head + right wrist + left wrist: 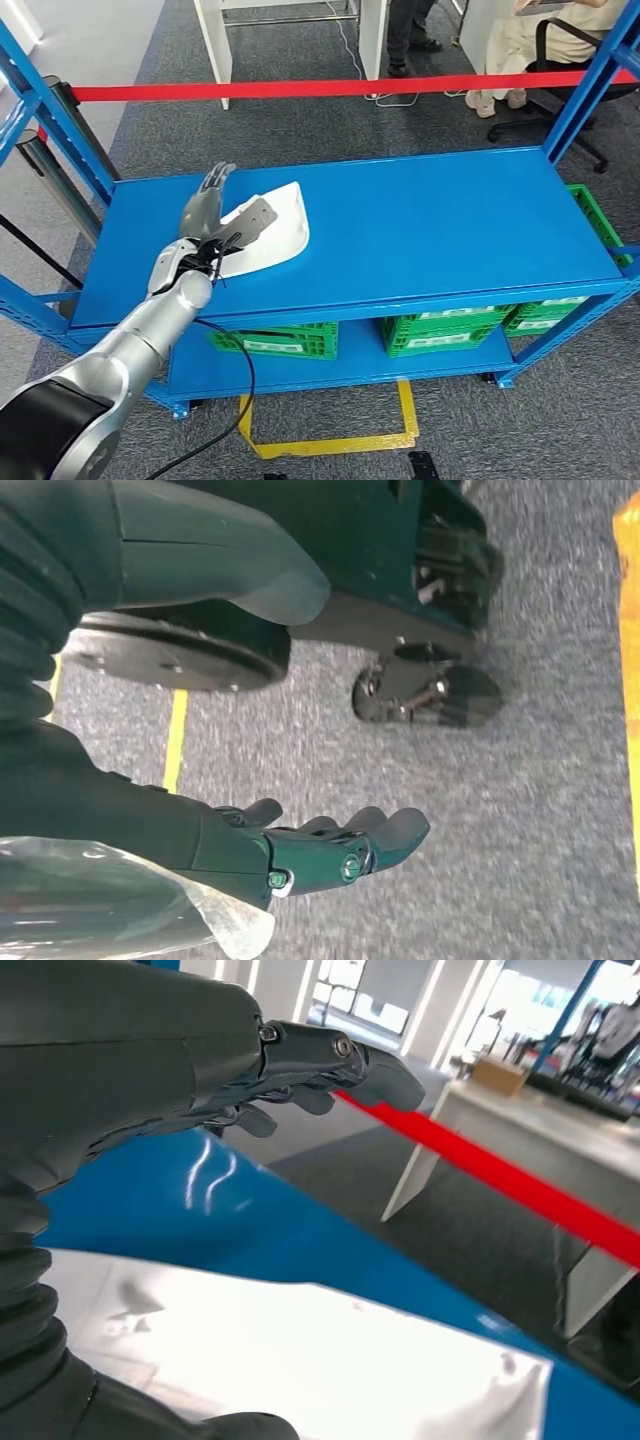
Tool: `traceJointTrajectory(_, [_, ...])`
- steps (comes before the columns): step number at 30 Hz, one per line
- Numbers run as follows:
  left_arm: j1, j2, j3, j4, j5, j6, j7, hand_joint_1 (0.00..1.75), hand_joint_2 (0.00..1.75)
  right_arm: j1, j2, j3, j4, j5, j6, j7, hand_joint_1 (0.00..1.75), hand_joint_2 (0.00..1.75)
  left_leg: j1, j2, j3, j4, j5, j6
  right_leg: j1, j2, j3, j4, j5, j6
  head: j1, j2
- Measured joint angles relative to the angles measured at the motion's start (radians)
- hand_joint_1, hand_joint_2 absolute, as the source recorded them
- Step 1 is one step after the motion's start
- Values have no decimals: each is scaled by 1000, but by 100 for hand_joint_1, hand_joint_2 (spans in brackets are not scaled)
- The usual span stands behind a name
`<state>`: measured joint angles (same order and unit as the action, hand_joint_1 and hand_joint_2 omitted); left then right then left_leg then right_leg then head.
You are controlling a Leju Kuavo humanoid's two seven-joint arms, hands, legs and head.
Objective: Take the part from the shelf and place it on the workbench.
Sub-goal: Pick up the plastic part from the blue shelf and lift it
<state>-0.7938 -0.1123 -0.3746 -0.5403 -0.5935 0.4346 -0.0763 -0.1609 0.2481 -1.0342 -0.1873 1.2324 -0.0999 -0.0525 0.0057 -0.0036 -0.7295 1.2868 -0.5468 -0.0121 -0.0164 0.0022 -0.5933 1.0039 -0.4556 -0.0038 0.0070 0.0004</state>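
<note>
Left hand (202, 213) hovers with fingers spread and empty over the left end of the white part (281, 235), centre-left of the frame on the blue shelf (453, 220). Best to settle lower before closing. Right hand (332, 850) hangs loose, fingers apart.

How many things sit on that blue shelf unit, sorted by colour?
White: 1, the bagged part on the top shelf.
Green: at least 5 crates, at and.
Total: at least 6.
</note>
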Motion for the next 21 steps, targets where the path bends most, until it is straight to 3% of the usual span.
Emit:
traceJointTrajectory(2, [-9,-1,0,19,-4,-32,25,0,175,0,1,0,0,-4,1,1,0,175,1,0,54,-122,70,6,0,1,2,2,-3,3,0,0])
traceJointTrajectory(4, [-22,-2,0,34,-8,-54,41,0,175,-1,3,0,0,-6,1,1,0,175,-1,0,105,-235,108,13,4,1,0,6,-6,11,1,0])
traceJointTrajectory(7, [-29,-6,0,52,-9,-63,46,0,175,-1,3,0,0,-7,1,3,0,175,-4,-1,115,-263,106,26,5,-1,-4,5,-6,25,2,0])
traceJointTrajectory(9, [-33,-8,0,61,-9,-69,49,0,175,-1,4,0,0,-8,2,4,0,175,-1,-1,117,-269,110,38,4,-1,-18,26,-24,35,4,0])
traceJointTrajectory(10, [-36,-9,0,65,-10,-78,55,0,175,-1,4,0,0,-9,2,4,0,175,1,-1,117,-272,112,43,4,-1,-37,65,-47,39,6,0])
traceJointTrajectory(12, [-41,-11,0,74,-13,-101,78,0,175,-1,4,0,0,-12,2,4,0,175,1,0,117,-272,112,49,4,-1,-100,193,-104,43,9,0])
traceJointTrajectory(14, [-40,-12,-1,86,-19,-122,106,0,175,1,4,0,0,-17,2,4,0,175,-1,0,117,-271,111,51,4,-1,-150,287,-126,45,9,0])
traceJointTrajectory(15, [-40,-13,-2,91,-21,-130,115,0,175,2,4,0,0,-19,1,4,0,175,-1,-1,118,-271,111,51,4,-1,-151,281,-109,44,10,0])
traceJointTrajectory(16, [-40,-13,-2,94,-22,-136,123,0,175,3,4,0,0,-21,1,3,0,175,-1,-1,118,-270,110,50,4,-1,-133,235,-76,41,10,0])
traceJointTrajectory(18, [-42,-13,-3,99,-23,-145,131,0,175,2,4,0,0,-23,1,1,0,175,-4,-3,118,-268,108,46,5,-1,-63,91,-12,35,10,0])
traceJointTrajectory(19, [-43,-12,-3,102,-23,-151,134,0,175,1,4,0,0,-23,1,0,0,175,-5,-3,117,-267,107,43,6,-1,-37,40,3,32,9,0])
traceJointTrajectory(21, [-45,-11,-4,109,-23,-167,141,0,175,0,4,0,0,-25,1,-2,0,175,-8,-4,114,-266,108,34,8,1,-17,9,3,27,8,0])
